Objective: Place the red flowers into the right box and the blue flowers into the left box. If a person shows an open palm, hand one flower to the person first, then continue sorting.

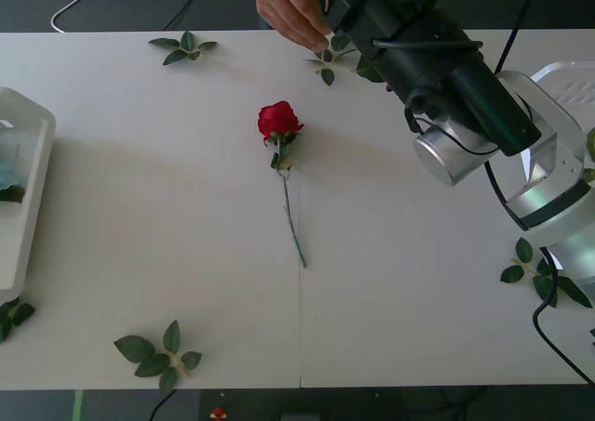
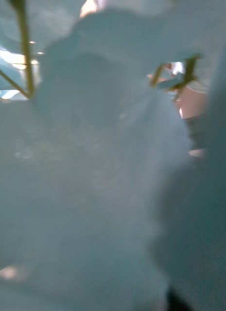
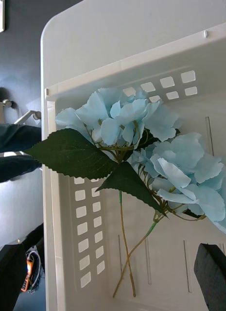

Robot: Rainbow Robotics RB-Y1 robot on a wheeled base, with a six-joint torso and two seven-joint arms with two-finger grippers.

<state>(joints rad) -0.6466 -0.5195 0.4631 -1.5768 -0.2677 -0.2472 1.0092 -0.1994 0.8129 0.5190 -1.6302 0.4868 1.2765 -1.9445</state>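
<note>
our right gripper [image 1: 346,10] at the table's [image 1: 418,282] far edge releases a blue flower [image 2: 103,184] to the person's hand [image 1: 293,7], soft petals, so we'd hold the stem

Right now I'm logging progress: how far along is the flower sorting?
Done: two blue flowers lie in the left box. In hand: the right arm reaches to the table's far edge, where a person's hand meets it; pale-blue petals crowd its wrist view. Left: one red rose mid-table.
</note>
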